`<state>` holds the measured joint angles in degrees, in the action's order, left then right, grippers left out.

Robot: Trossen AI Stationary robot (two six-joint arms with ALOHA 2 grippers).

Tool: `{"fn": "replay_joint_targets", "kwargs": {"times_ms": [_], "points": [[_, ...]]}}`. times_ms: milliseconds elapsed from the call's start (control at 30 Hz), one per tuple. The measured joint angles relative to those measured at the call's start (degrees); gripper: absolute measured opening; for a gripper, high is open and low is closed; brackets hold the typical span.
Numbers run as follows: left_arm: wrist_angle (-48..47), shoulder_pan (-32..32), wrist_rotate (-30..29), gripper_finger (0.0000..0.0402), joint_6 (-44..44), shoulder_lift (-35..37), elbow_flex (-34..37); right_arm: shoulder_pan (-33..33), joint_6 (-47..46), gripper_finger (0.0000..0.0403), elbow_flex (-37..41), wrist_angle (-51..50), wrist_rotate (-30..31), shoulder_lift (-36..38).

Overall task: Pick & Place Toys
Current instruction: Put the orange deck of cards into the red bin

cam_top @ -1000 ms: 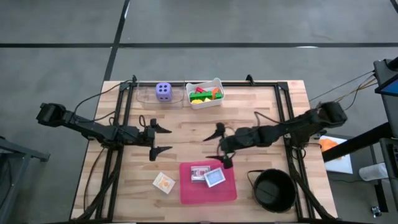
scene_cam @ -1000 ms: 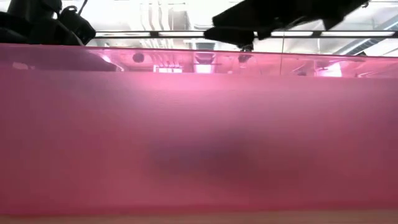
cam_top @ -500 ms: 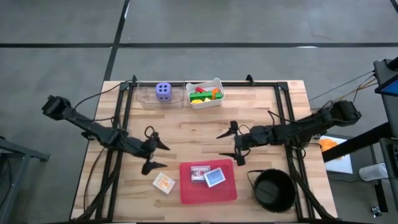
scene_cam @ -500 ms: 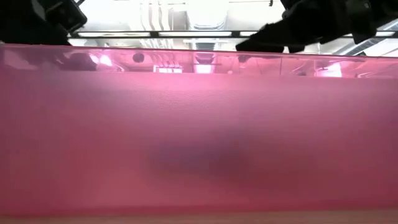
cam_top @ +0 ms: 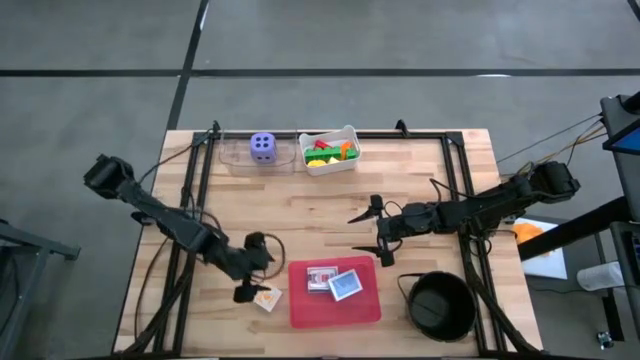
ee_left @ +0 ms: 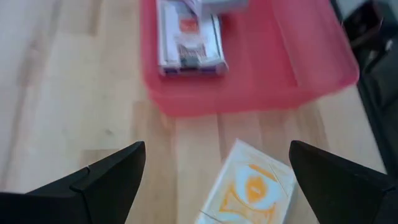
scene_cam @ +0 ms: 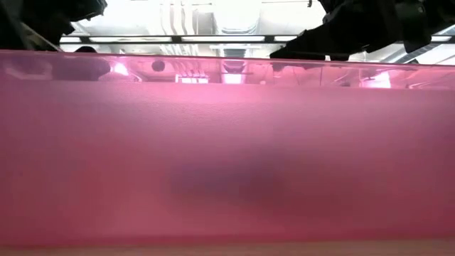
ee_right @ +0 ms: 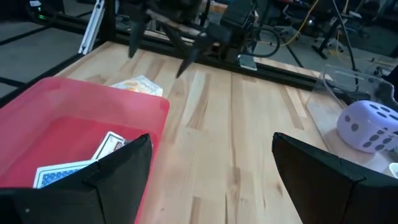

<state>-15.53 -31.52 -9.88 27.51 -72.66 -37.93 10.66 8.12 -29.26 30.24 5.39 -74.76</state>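
An orange card (cam_top: 265, 297) lies flat on the wooden table just left of a shallow pink tray (cam_top: 352, 308). It also shows in the left wrist view (ee_left: 249, 190). A white card (cam_top: 321, 277) and a blue card (cam_top: 345, 286) lie in the tray. A purple die (cam_top: 263, 146) sits in a clear container at the far edge. Coloured blocks (cam_top: 328, 151) fill a white tub (cam_top: 349, 133). My left gripper (cam_top: 254, 268) is open and empty, just above and beside the orange card. My right gripper (cam_top: 372, 230) is open and empty, over the table right of centre.
A black bowl (cam_top: 438, 305) stands at the near right, beside the tray. Black frame rails (cam_top: 195, 200) run along the table's left, right and far sides. In the low view the tray's pink wall (scene_cam: 227, 156) fills nearly the whole picture. Bare wood lies in the middle.
My left gripper has gone toward the table's near edge and a little right, turning toward the orange card, and has stayed open. My right gripper has drawn back toward the table's right edge, away from the tray, then held still. No toy has moved.
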Motion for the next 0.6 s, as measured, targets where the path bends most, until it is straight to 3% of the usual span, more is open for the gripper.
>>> {"fn": "replay_joint_targets", "kwargs": {"times_ms": [333,600], "points": [[-10.4,-6.37,-0.34,0.04,0.03,-13.81,-10.0,0.0,-0.36,0.033,0.02,0.17,0.0,0.0],[-11.77,-7.73,-0.81,0.04,0.02,-20.9,-12.48,0.0,-0.67,0.033,0.02,0.2,0.0,0.0]]}}
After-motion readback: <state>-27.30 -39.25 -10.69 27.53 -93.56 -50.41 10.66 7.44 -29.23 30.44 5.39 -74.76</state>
